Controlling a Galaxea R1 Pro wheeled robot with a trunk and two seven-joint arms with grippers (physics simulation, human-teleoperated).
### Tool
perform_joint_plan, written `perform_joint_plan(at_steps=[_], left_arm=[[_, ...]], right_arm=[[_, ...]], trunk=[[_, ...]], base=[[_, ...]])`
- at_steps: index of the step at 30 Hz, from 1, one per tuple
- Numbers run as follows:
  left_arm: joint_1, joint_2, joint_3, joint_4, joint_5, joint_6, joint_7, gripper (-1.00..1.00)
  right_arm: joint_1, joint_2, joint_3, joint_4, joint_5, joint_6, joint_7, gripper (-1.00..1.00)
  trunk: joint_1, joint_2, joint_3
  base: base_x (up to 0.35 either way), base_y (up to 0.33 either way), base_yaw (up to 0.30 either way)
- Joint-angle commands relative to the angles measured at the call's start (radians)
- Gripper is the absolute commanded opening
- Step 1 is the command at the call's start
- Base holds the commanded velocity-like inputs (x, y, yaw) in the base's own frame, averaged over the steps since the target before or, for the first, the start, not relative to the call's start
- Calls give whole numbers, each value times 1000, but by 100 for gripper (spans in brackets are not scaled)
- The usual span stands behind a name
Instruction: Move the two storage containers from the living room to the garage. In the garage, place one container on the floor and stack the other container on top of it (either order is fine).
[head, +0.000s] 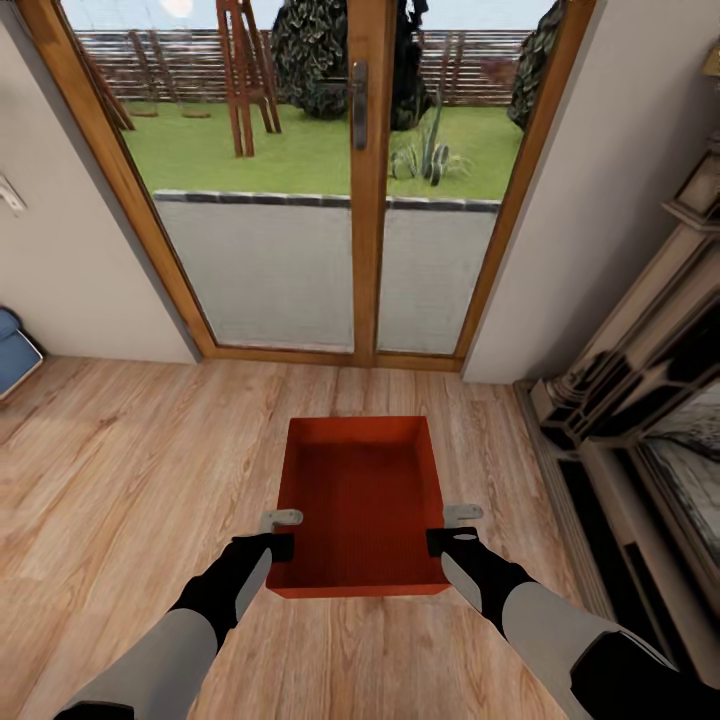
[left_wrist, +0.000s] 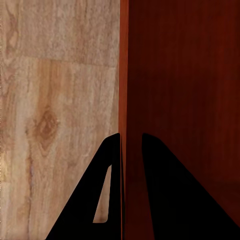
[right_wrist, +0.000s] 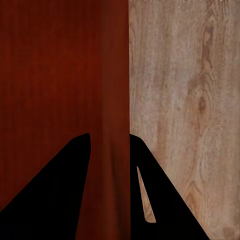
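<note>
With both arms reaching forward and each clamped on a side wall, the storage container (head: 362, 505) hangs level between them over the wood plank floor (head: 130, 470) of the living room. The left gripper (head: 283, 547) pinches the left wall near the bin's near corner, one finger inside and one outside; the right gripper (head: 437, 541) does the same on the right wall. To carry well from here, I judge both grips should stay equally firm and the arms move together, keeping the bin flat and the spacing between hands constant so neither wall slips or twists; the base must also turn away from the glass patio door (head: 330, 200) ahead and steer clear of the fireplace surround (head: 620, 400) on the right.

Each wrist view gives what the head view cannot: the wall edge running straight between the dark fingers (left_wrist: 85, 200), confirming a true straddle rather than a brush. The head view alone shows the whole bin, its empty interior, and the room beyond, with lawn past the glass.
</note>
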Motion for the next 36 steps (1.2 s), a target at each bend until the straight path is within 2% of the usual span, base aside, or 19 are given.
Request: perform_joint_plan(at_steps=[1,19,36], left_arm=[[0,7,1,0,-14,9,22,-100],[0,9,1,0,-14,9,23,-100],[0,9,1,0,-14,9,23,-100]], right_arm=[[-1,-9,-11,-4,30,7,-10,-100],[-1,-5,-14,-4,31,5,-12,-100],[-1,-6,-14,-4,30,7,-13,-100]], trunk=[[-4,7,3],[-73,133,60],[-138,252,138]], base=[[0,0,0],[0,0,0],[0,0,0]])
